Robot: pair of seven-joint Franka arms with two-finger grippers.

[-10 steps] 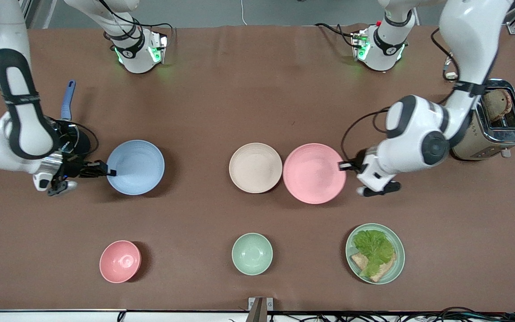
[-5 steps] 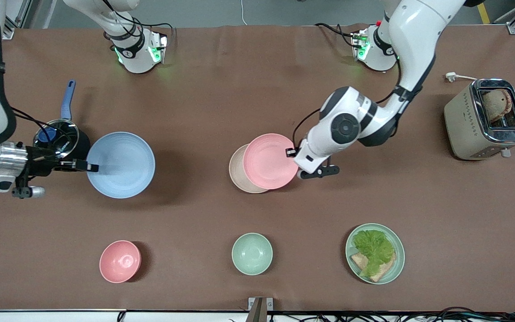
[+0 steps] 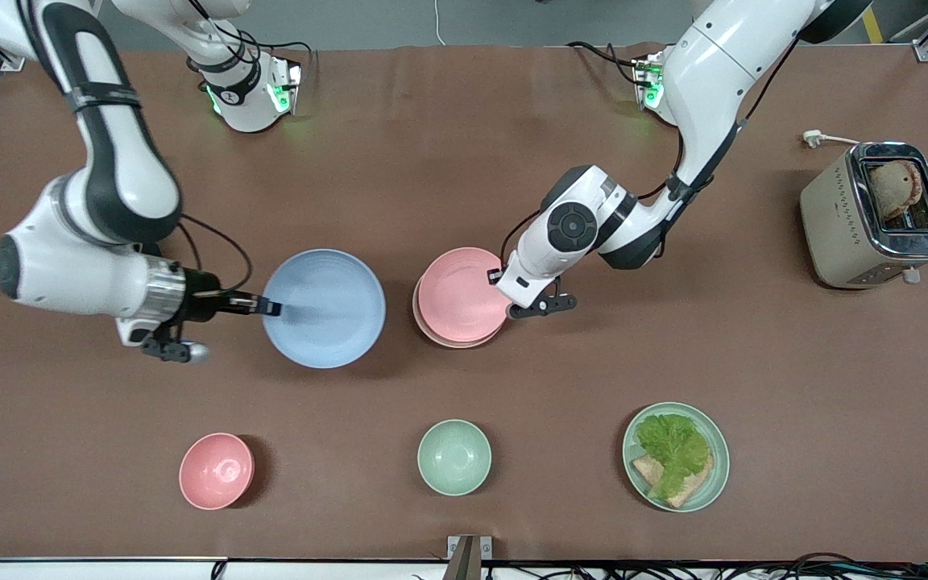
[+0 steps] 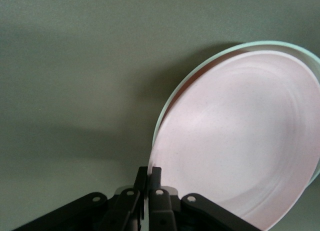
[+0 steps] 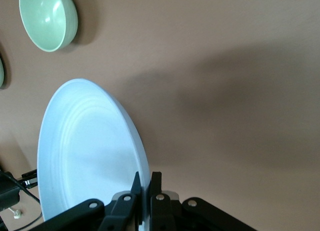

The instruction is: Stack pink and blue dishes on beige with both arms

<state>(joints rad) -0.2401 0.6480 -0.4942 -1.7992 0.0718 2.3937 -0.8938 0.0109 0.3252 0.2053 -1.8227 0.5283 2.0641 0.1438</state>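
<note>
The pastel pink plate (image 3: 461,294) lies over the cream-beige plate, covering nearly all of it. Only the beige rim (image 3: 441,343) peeks out on the side nearer the front camera. My left gripper (image 3: 500,276) is shut on the pink plate's rim. In the left wrist view the pink plate (image 4: 240,136) sits tilted above the beige rim (image 4: 200,71), held by the left gripper (image 4: 149,173). The pastel blue plate (image 3: 324,308) hangs over the table beside the stack, toward the right arm's end. My right gripper (image 3: 267,306) is shut on its rim. The right wrist view shows the blue plate (image 5: 85,151) in the gripper (image 5: 145,183).
A small pink bowl (image 3: 217,470), a mint-green bowl (image 3: 454,457) and a mint-green plate (image 3: 714,483) with lettuce and bread stand nearer the front camera. A toaster (image 3: 875,216) stands at the left arm's end of the table.
The right gripper has carried the blue plate toward the table's middle, close to the stack. The left gripper has shifted the pink plate further over the beige plate, now almost covering it.
</note>
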